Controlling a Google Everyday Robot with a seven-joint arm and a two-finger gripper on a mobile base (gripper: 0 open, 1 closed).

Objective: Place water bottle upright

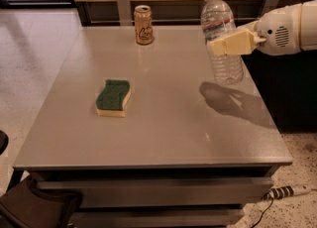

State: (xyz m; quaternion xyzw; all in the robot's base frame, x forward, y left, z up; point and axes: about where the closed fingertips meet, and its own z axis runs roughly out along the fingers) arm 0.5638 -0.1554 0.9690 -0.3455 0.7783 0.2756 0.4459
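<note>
The water bottle [223, 36] is clear ribbed plastic with a white cap and a white-and-red label. It hangs nearly upright over the right side of the grey table [163, 123]. My gripper [229, 44] comes in from the right and is shut on the bottle's middle, with one tan finger [233, 43] across its front. The bottle's base is clear of the tabletop.
An orange-tan drink can [143, 24] stands at the table's back centre. A green-and-yellow sponge [113, 97] lies left of centre. A wooden wall with metal brackets runs behind the table. The table's right edge is close to the bottle.
</note>
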